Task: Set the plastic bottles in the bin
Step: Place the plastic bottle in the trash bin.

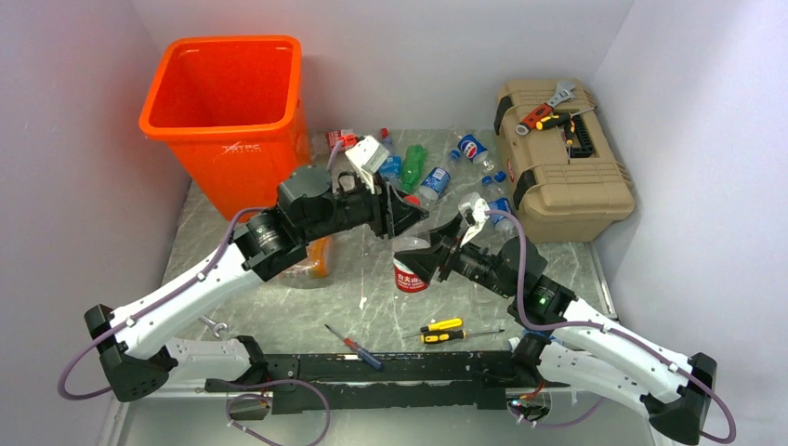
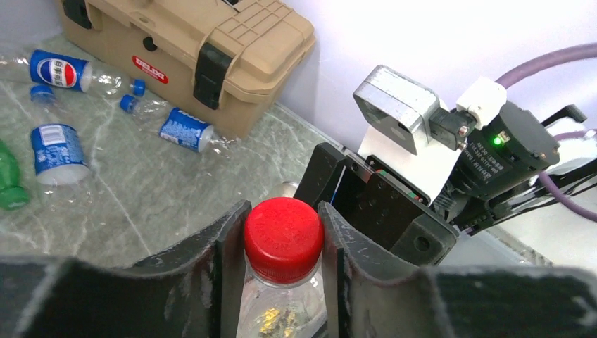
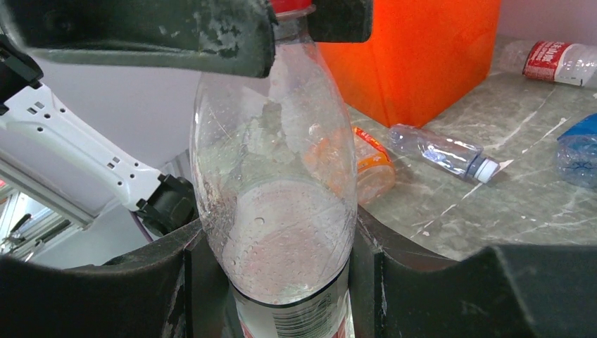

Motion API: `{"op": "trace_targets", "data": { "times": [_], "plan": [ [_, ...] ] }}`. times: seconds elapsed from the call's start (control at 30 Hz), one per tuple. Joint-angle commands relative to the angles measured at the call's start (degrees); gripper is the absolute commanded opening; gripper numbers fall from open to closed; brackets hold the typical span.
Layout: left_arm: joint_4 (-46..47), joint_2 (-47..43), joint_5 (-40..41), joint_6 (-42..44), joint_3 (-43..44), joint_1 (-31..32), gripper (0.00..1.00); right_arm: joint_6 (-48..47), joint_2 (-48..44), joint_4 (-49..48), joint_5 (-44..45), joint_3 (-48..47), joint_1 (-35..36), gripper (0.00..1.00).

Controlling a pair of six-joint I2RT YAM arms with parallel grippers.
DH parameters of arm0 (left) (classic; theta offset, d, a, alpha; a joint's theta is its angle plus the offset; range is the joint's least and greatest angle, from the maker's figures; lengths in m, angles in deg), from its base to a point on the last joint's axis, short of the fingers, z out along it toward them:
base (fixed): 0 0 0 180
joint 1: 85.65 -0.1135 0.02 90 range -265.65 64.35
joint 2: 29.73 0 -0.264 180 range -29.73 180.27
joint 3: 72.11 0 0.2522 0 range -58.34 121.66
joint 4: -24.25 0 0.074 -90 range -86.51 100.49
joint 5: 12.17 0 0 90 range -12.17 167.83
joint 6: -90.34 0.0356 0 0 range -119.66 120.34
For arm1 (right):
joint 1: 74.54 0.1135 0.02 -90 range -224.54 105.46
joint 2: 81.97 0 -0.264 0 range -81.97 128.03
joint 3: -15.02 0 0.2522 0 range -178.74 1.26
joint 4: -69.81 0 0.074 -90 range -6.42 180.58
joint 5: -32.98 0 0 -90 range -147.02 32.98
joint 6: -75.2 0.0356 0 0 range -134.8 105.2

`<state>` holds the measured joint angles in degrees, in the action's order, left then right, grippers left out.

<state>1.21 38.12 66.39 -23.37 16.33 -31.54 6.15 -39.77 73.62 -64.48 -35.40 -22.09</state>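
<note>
While your left arm reaches from its base at 7 o'clock toward the middle of the table, your left gripper (image 2: pixel 283 211) is clamped on either side of the red cap of a clear plastic bottle with a red-and-white label (image 1: pixel 410 277). Your right arm comes in from 5 o'clock, bent at the elbow, and your right gripper (image 3: pixel 278 232) grips the same bottle lower down, its fingers pressed against the rounded body just above the label. The bottle stands roughly upright between the two, at the centre of the table; you cannot tell whether its base touches the surface.

At 11 o'clock stands the tall square bright-orange plastic bin (image 1: pixel 246 153), well apart from the held bottle. An orange-labelled clear bottle (image 1: pixel 316 260) lies beneath your left forearm. More bottles lie at 12 o'clock: a green plastic bottle (image 1: pixel 413 167) and several blue-labelled clear bottles (image 2: pixel 186 129). A tan plastic toolbox with black latches (image 1: pixel 567 177) sits at 2 o'clock with hand tools on its lid. Two yellow-handled screwdrivers (image 1: pixel 441 330) lie at 6 o'clock. The grey marble-patterned tabletop (image 1: pixel 279 311) is enclosed by plain white walls.
</note>
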Motion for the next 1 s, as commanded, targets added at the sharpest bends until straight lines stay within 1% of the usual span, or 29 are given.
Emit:
{"op": "trace_targets", "data": {
  "times": [0.0,0.1,0.13,0.17,0.27,0.3,0.4,0.47,0.5,0.53,0.57,0.67,0.8,0.87,0.97],
  "plan": [
    [1.28,0.32,-2.36,-0.33,1.23,0.25,0.32,-0.92,-0.56,-2.10,1.22,-1.22,0.42,0.42],
    [0.45,0.60,-2.62,0.33,1.63,0.24,0.03,-0.76,-0.54,-1.81,1.27,-1.38,0.46,0.45],
    [0.09,0.57,-2.48,0.43,1.70,0.22,0.00,-0.62,-0.47,-1.51,1.31,-1.51,0.46,0.49],
    [-0.17,0.49,-2.22,0.57,1.84,0.21,0.00,-0.38,-0.45,-1.23,1.42,-1.64,0.46,0.57],
    [-0.70,-0.41,-1.23,1.81,1.59,0.22,0.00,0.62,-0.40,0.51,1.74,-2.70,0.46,0.90],
    [-1.30,-0.89,-0.38,2.54,1.83,0.23,0.00,1.05,-0.53,1.41,1.75,-3.26,0.46,0.99],
    [-4.67,-2.64,3.84,5.99,3.97,0.21,0.00,1.63,-1.54,5.36,1.42,-5.51,0.46,1.00],
    [-7.79,-3.49,7.57,9.46,6.90,0.21,0.00,1.72,-2.43,9.11,2.21,-8.10,0.46,1.00],
    [-9.40,-3.80,10.19,11.43,8.81,0.17,0.00,1.99,-3.04,11.54,3.25,-9.61,0.46,1.00],
    [-10.80,-4.06,11.19,13.68,10.74,0.13,0.00,2.65,-3.61,13.41,4.55,-10.58,0.46,1.00],
    [-12.18,-4.25,14.23,16.68,12.97,0.16,0.00,3.30,-4.06,15.19,6.22,-11.41,0.46,1.00],
    [-13.85,-4.54,21.84,23.85,18.89,0.12,0.00,3.88,-5.22,19.91,9.06,-12.47,0.46,1.00],
    [-11.19,-3.75,30.99,34.66,25.01,0.12,0.00,4.03,-6.87,20.99,11.17,-9.01,0.46,1.00],
    [-7.83,-2.85,35.31,40.31,26.88,0.18,0.00,4.65,-7.80,20.47,14.06,-5.69,0.46,1.00],
    [0.62,-1.81,39.02,49.78,27.88,0.06,0.00,6.31,-8.86,19.29,19.39,-0.98,0.46,1.00]
  ]
}}
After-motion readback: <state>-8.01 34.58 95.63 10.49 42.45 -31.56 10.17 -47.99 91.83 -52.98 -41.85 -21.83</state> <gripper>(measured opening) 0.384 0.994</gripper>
